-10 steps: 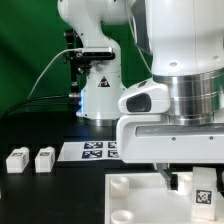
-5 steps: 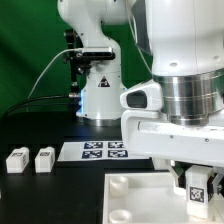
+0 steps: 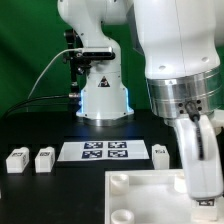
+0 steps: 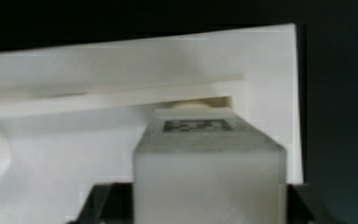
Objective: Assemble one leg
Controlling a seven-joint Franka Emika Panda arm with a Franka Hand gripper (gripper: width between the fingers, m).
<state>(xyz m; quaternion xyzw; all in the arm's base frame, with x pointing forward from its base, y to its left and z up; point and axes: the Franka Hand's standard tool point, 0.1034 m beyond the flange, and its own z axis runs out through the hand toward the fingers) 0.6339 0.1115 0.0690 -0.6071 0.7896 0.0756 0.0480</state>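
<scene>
Open dark surface (image 3: 40, 195) fills the lower left of the exterior view. Two legs (image 3: 30, 160) stand at the left edge, the marker board (image 3: 105, 151) mid-frame. The arm (image 3: 185, 90) blocks the right side, over the panel (image 3: 140, 195).

Two legs (image 3: 30, 159) lie beside marker board (image 3: 108, 151).

This is a robotics lab: a white robot arm (image 3: 95, 60) with trailing cables (image 3: 45, 85) stands on a black table (image 3: 40, 190) before a green backdrop (image 3: 25, 45), with the marker board (image 3: 105, 151) of black tags lying flat near the arm's base.
</scene>
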